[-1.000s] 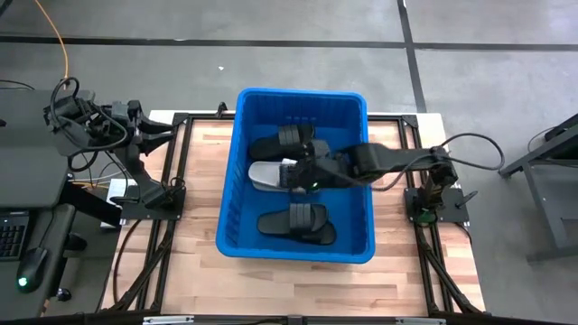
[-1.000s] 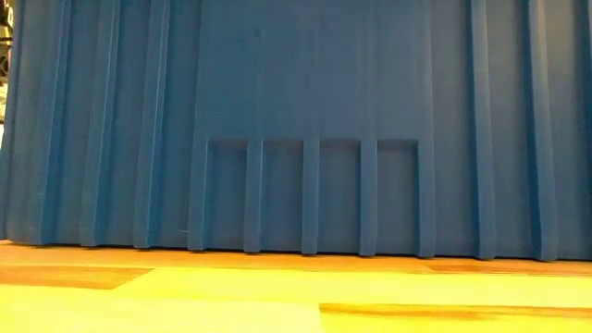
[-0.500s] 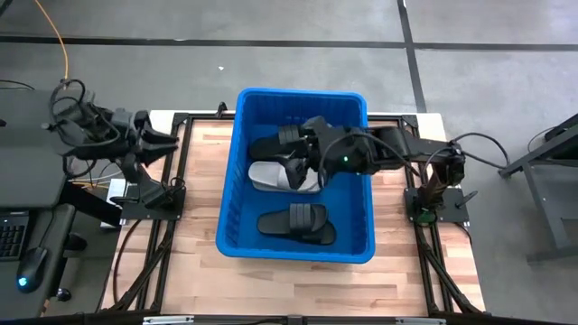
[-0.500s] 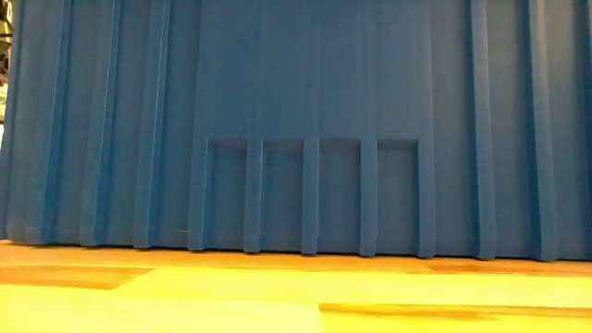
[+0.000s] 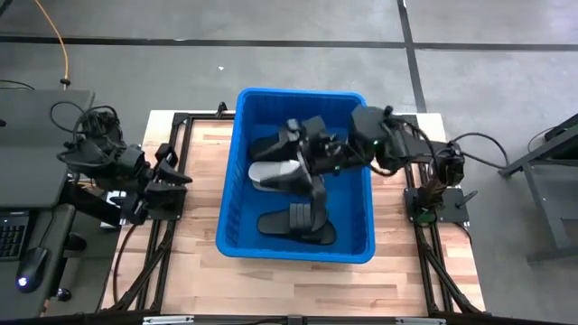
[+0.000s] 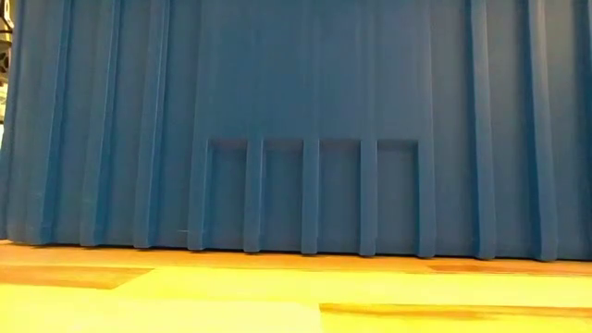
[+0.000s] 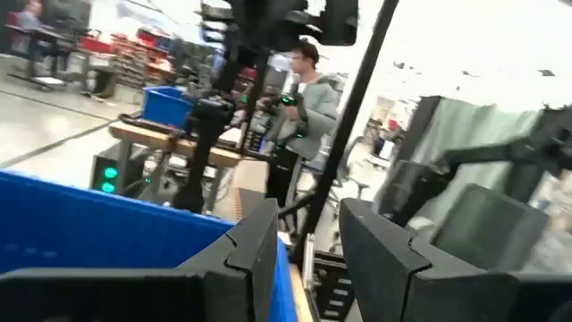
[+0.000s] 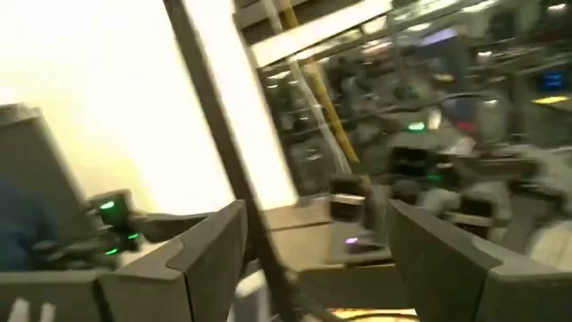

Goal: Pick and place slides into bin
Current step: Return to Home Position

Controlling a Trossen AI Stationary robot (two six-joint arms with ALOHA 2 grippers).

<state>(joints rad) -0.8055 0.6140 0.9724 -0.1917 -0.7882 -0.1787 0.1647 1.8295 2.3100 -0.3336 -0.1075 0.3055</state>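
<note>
Slides (image 5: 291, 222) lie in the bin (image 5: 298, 93) below the right gripper's (image 8: 315, 215) wide empty fingers (image 8: 201, 255); left gripper's (image 7: 308, 219) narrowly parted.

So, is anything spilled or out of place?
Nothing stands out. Two black slides and a grey slide lie flat inside the bin. The right pincer hangs open above it; the left arm waits beside the table's left edge.

Blue bin (image 5: 299, 93) on wooden table (image 5: 194, 230)
</note>
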